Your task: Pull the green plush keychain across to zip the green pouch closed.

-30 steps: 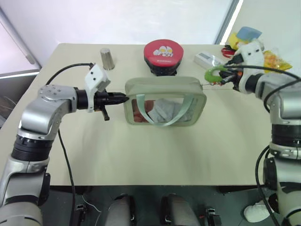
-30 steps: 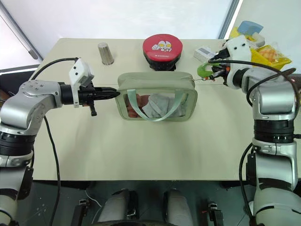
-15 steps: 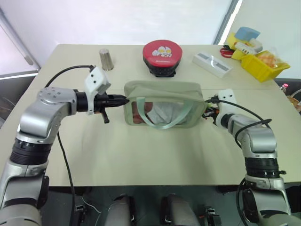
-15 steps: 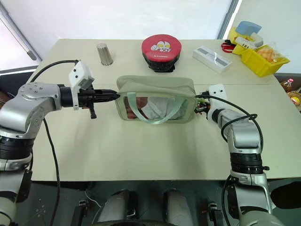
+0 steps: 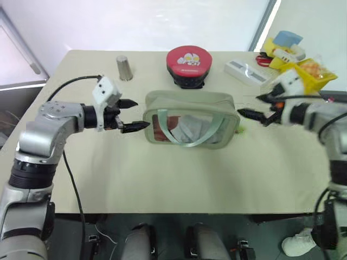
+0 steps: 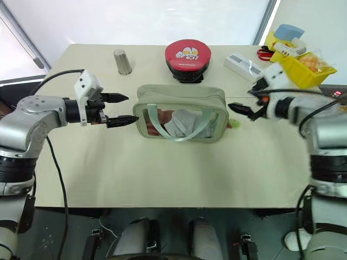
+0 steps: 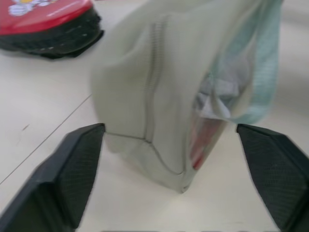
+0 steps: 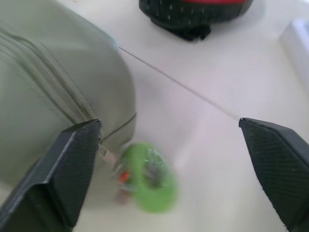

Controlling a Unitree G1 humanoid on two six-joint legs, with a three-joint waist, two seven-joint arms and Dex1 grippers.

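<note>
— Fingers on both arms stand wide apart, holding nothing. Is that how it looks to the observer?

— Yes. The left gripper [image 5: 129, 114] has its two black fingers [image 5: 135, 127] spread, tips just off the pouch's nine o'clock end. The right gripper [image 5: 251, 106] is spread as well, tips a little off the pouch's three o'clock end, touching nothing.

— Where is the green plush keychain?

— The green plush keychain [image 8: 150, 178] lies loose on the table [image 5: 162, 179], hanging off the zipper pull at the three o'clock end of the green pouch [image 5: 191, 117]. In the right wrist view it sits between the open fingers but clear of both.

— And the pouch itself?

— It stands upright near the table's centre, clear window facing the robot, with red and white contents behind it and the mint ribbon handle [image 5: 187, 130] drooping across the front. In the right wrist view the zipper line runs right up to the pull at the pouch's end.

— What lies farther out?

— At twelve o'clock from the pouch sits a round red tin [image 5: 188, 64]. At about ten o'clock stands a small metal cup [image 5: 124, 67]. At two o'clock lies a flat white box [image 5: 245, 71], and beyond it, at the table's far corner, a yellow bin [image 5: 303, 73] of odds and ends.
</note>
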